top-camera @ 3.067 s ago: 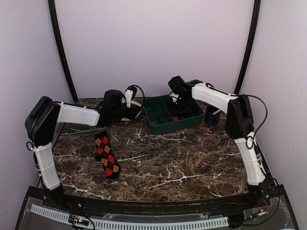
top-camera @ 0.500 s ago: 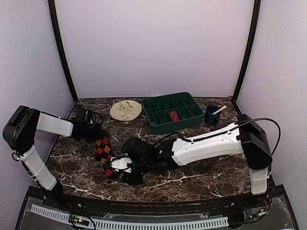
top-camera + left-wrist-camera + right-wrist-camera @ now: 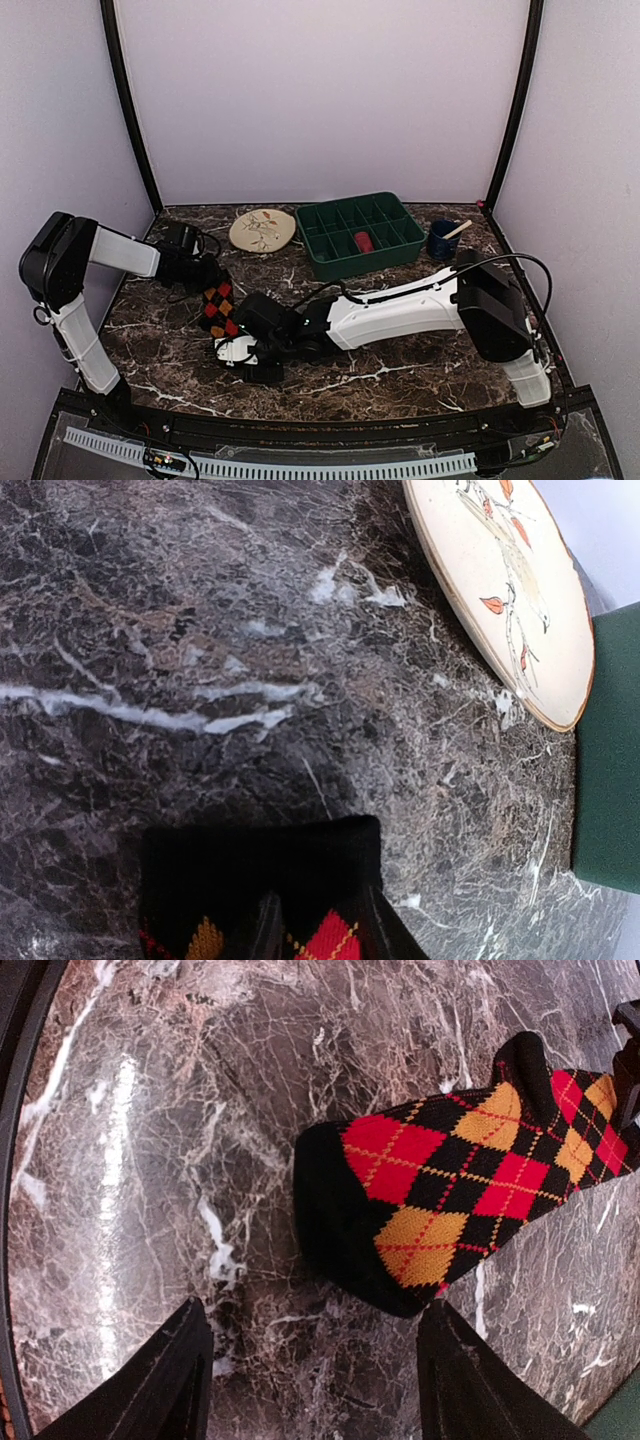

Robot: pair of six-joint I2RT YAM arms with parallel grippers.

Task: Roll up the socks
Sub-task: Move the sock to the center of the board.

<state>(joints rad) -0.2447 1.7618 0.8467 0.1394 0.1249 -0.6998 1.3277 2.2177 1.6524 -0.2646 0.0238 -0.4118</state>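
You have one argyle sock (image 3: 218, 306), one floral plate (image 3: 262, 229), one green divided tray (image 3: 345, 268), one blue cup (image 3: 440, 243).

The left arm has pulled back from the plate (image 3: 262, 229), which is now uncovered. The left gripper (image 3: 210, 282) now sits at the far end of the sock (image 3: 221, 304), jaws wider than a moment ago. The right arm has swung from the tray (image 3: 396, 214) across the table (image 3: 420, 372). The right gripper (image 3: 240, 346) now straddles the sock's near end, jaws wide. The sock looks shorter.
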